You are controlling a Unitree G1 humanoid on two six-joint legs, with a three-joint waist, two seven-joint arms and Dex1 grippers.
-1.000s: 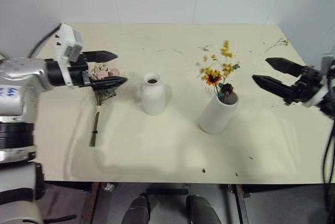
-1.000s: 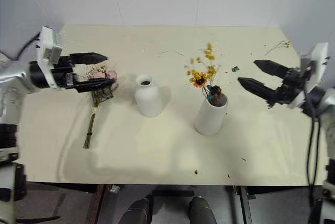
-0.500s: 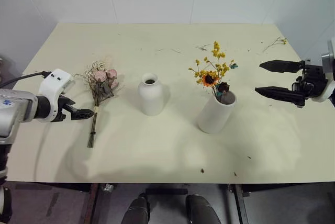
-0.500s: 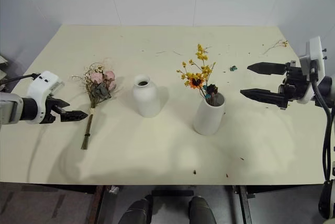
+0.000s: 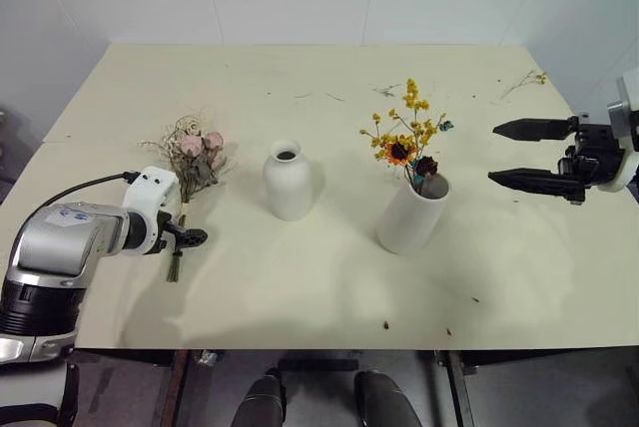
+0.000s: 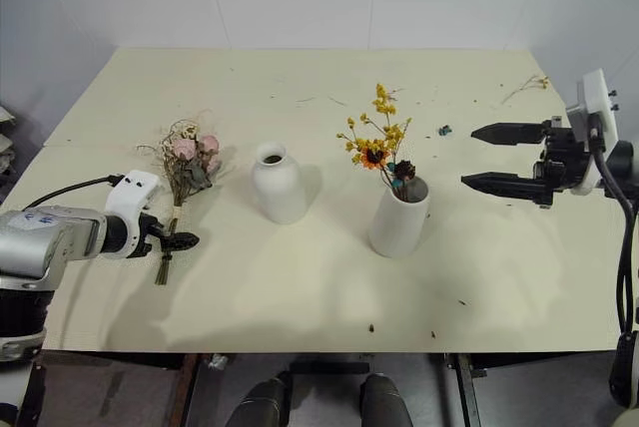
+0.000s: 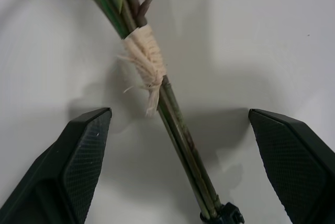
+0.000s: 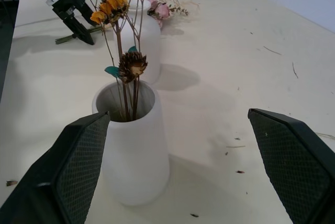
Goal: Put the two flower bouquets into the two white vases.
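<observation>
The pink rose bouquet (image 5: 197,151) lies flat on the cream table (image 5: 300,287), stems toward the front edge. My left gripper (image 5: 193,237) is open and low over those stems; the left wrist view has the green stems (image 7: 180,143) and their twine binding (image 7: 144,59) between its fingers (image 7: 78,150), untouched. The bottle-shaped white vase (image 5: 289,184) stands empty at the centre. To its right the cylinder vase (image 5: 411,217) holds the yellow bouquet (image 5: 407,131). My right gripper (image 5: 495,154) hangs open in the air to the right of that vase (image 8: 137,156).
Loose twig scraps (image 5: 529,79) lie at the table's back right corner, and small crumbs (image 5: 385,325) near the front edge. A white wall runs behind the table. The right wrist view looks past the cylinder vase to the bottle vase (image 8: 151,38) and my left gripper (image 8: 78,22).
My left gripper came down from over the rose heads to the bouquet's stems and now points downward. The right gripper stayed in place and turned a little. Both stay open.
</observation>
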